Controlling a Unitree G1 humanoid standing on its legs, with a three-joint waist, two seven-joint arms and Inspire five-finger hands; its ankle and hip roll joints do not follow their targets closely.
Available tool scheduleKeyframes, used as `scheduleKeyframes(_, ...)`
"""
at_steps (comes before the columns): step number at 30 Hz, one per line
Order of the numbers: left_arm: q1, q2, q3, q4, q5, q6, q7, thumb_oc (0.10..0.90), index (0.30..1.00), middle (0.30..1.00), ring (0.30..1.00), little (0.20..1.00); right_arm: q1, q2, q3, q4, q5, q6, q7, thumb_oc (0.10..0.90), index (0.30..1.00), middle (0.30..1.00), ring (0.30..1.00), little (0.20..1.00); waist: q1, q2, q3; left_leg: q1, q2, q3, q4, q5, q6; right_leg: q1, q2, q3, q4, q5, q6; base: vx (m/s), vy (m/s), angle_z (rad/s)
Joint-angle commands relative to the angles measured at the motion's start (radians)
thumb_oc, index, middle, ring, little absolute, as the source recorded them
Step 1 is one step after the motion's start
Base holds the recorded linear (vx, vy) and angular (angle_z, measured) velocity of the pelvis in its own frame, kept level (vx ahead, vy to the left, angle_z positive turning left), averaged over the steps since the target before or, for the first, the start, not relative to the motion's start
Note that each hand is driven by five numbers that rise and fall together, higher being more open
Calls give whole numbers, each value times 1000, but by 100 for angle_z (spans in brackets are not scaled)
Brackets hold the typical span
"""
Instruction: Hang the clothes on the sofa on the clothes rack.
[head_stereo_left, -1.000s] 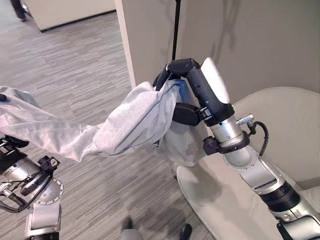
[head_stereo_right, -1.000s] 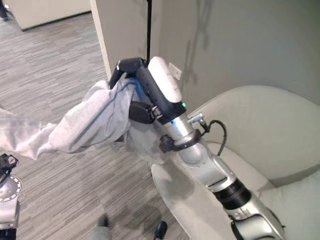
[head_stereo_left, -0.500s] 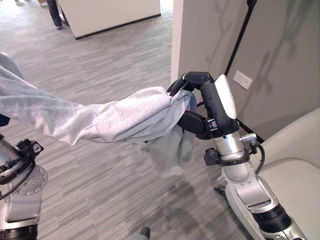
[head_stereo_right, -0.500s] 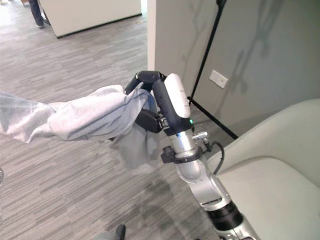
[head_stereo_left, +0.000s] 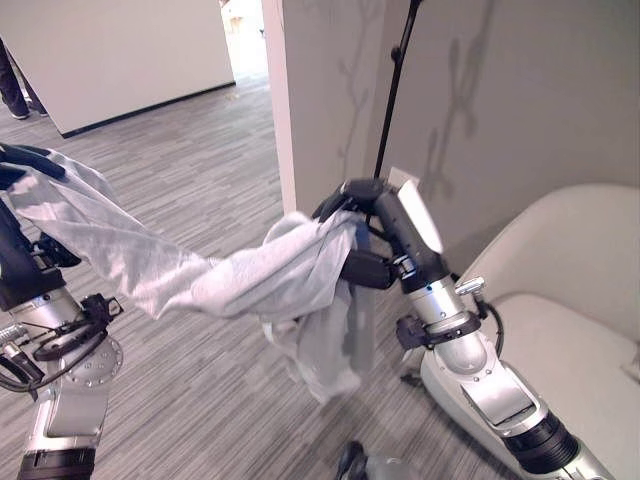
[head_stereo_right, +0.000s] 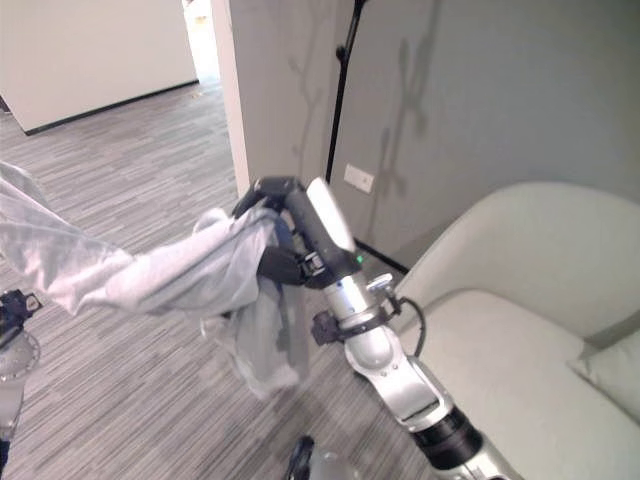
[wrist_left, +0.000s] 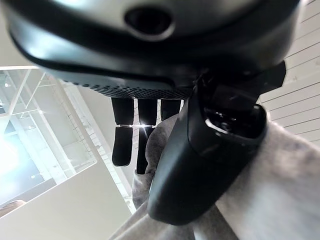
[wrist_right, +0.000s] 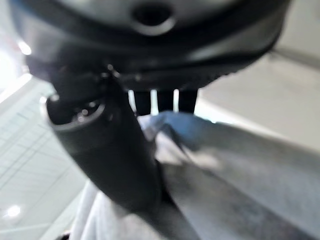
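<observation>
One garment (head_stereo_left: 250, 280), one sofa (head_stereo_right: 520, 330), one black rack pole (head_stereo_left: 392, 95). The garment is pale grey, soft and creased, stretched in the air between my two hands left of the sofa, with a loose fold drooping under my right hand (head_stereo_left: 365, 235). My right hand clenches one end; my left hand (head_stereo_left: 20, 165) grips the other, farther from the sofa.

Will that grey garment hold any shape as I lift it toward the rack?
Probably not: the grey garment sags between the left hand and right hand, so it looks floppy. A loose fold droops below the right hand and may swing or snag. It seems light.
</observation>
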Motion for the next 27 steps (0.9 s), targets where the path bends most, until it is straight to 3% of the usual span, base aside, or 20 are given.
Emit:
scheduleKeyframes(1,-101,-104,-122,-90,-219,-168,-69,400,300,300,300,300,-136,1,-69,125,290,-152,47,400,300,300,300,300,202,-91,-9,-446,64,-51,249,-7,-40,119,-6,143,-314,1,127,98,-36,-19)
scheduleKeyframes(2,-84,-118,-143,-98,-227,-161,-93,400,300,300,300,300,-60,27,-106,145,272,-148,19,400,300,300,300,300,189,-36,-33,-387,81,62,137,1,-36,104,6,91,-318,-13,125,98,-36,-20)
scheduleKeyframes(3,-82,-118,-144,-99,-228,-161,-93,400,300,300,300,300,-58,27,-105,145,271,-149,18,400,300,300,300,300,190,-36,-34,-381,80,63,127,6,-36,105,5,91,-318,-13,125,64,-44,-5)
scheduleKeyframes(4,-83,-128,-142,-93,-236,-159,-90,400,300,300,300,300,-45,46,-115,160,271,-142,3,400,300,300,300,300,191,-19,-28,-385,60,21,116,14,-36,105,-1,86,-318,-6,121,2,-52,42)
scheduleKeyframes(6,-91,-132,-128,-68,-248,-152,-83,400,300,300,300,300,-19,73,-106,182,295,-125,-15,400,300,300,300,300,171,-14,-20,-392,46,-19,94,37,-47,104,-11,84,-318,6,113,26,-99,54)
scheduleKeyframes(9,-69,-136,-109,-54,-254,-138,-85,400,300,300,300,300,-1,75,-83,177,301,-98,15,400,300,300,300,300,160,-5,-21,-375,54,-8,89,33,-49,103,-6,90,-318,2,107,79,-68,41)
scheduleKeyframes(12,-20,-142,-80,-16,-252,-137,-94,400,300,300,300,300,-41,60,-80,170,199,-73,-3,400,300,300,300,300,176,-7,19,-421,70,-56,293,52,-90,151,1,112,-318,-21,74,59,-13,-2)
scheduleKeyframes(13,-18,-130,-70,-7,-245,-136,-87,400,300,300,300,300,-60,67,-105,173,134,-63,-50,400,300,300,300,300,184,-16,34,-455,77,-105,335,35,-100,165,-9,122,-318,-25,80,29,57,-3)
scheduleKeyframes(14,-19,-129,-70,-6,-245,-136,-87,400,300,300,300,300,-61,69,-105,172,132,-63,-51,400,300,300,300,300,183,-16,35,-457,78,-106,340,32,-100,166,-7,121,-318,-25,80,82,135,-30)
scheduleKeyframes(15,-12,-125,-55,-7,-239,-129,-76,400,300,300,300,300,-72,76,-123,163,102,-51,-79,400,300,300,300,300,180,-17,32,-458,107,-108,304,11,-102,168,-18,129,-318,-26,93,156,301,-59)
scheduleKeyframes(16,5,-120,-29,-7,-236,-123,-63,400,300,300,300,300,-98,85,-147,145,40,-43,-129,400,300,300,300,300,169,-7,18,-451,175,-106,211,27,-105,173,-36,139,-318,-25,116,174,283,-53)
scheduleKeyframes(17,8,-119,-28,-8,-236,-123,-63,400,300,300,300,300,-97,87,-144,143,36,-40,-132,400,300,300,300,300,173,-8,20,-432,179,-100,189,32,-109,179,-33,145,-318,-28,114,176,353,-26)
scheduleKeyframes(18,12,-110,-15,-6,-228,-115,-48,400,300,300,300,300,-111,97,-153,125,9,-43,-155,400,300,300,300,300,169,1,13,-447,221,-110,121,88,-120,182,-37,154,-318,-28,124,222,398,-14)
scheduleKeyframes(19,7,-88,-17,6,-216,-105,-28,400,300,300,300,300,-127,108,-161,103,-32,-56,-178,400,300,300,300,300,167,18,13,-469,288,-141,25,183,-146,210,-42,174,-315,-40,136,284,529,-32)
scheduleKeyframes(20,15,-76,-9,-5,-197,-103,-29,400,300,300,300,300,-112,107,-176,90,-45,-55,-183,400,300,300,300,300,156,30,12,-425,307,-138,-18,169,-150,226,-43,187,-294,-56,140,322,560,-46)
scheduleKeyframes(22,19,-63,-3,-13,-180,-95,-46,400,300,300,300,300,-99,104,-186,81,-59,-46,-169,400,300,300,300,300,150,39,2,-412,300,-141,12,143,-155,245,-57,208,-282,-64,152,177,392,-52)
scheduleKeyframes(23,-3,-31,-1,-35,-165,-106,-49,400,300,300,300,300,-77,113,-203,71,-77,-41,-173,400,300,300,300,300,142,44,3,-415,255,-153,94,91,-145,253,-106,227,-218,-55,162,166,471,-62)
scheduleKeyframes(25,-43,8,-17,-61,-156,-108,-73,400,300,300,300,300,-56,129,-237,64,-116,-36,-186,400,300,300,300,300,136,32,-15,-407,199,-130,154,28,-106,243,-170,244,-145,-25,185,199,579,-38)
scheduleKeyframes(27,-72,44,-29,-73,-135,-108,-78,400,300,300,300,300,-59,134,-250,65,-178,-31,-207,400,300,300,300,300,128,39,-28,-379,169,-92,155,1,-74,209,-210,225,-51,13,188,114,478,29)
